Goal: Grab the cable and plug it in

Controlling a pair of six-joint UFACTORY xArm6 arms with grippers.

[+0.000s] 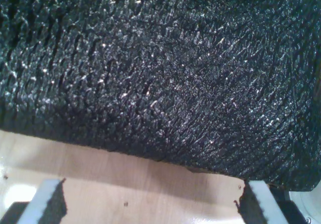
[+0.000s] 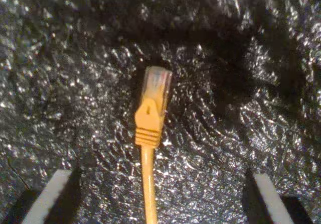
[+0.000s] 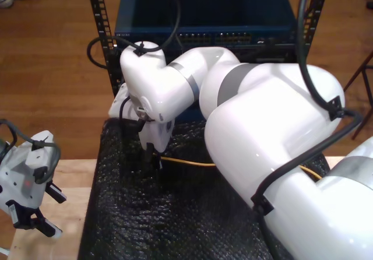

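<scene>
Cable lies flat on black bubbly mat, clear plug tip forward, centred between wide-open pads of my second gripper, holding nothing; likely lined up for grasp. My first gripper open, empty, parked over bare wood table at mat edge. Blue switch in rack beyond mat; wood floor around.

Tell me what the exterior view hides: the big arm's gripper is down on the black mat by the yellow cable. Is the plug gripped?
Observer: No. The plug lies loose on the mat between my second gripper's open fingers.
Operator: Which way does it point?
Observer: Its clear tip points away from the gripper; the cable runs back between the fingers.
Operator: And the other gripper?
Observer: My first gripper is open over the table, at the mat's edge.
</scene>
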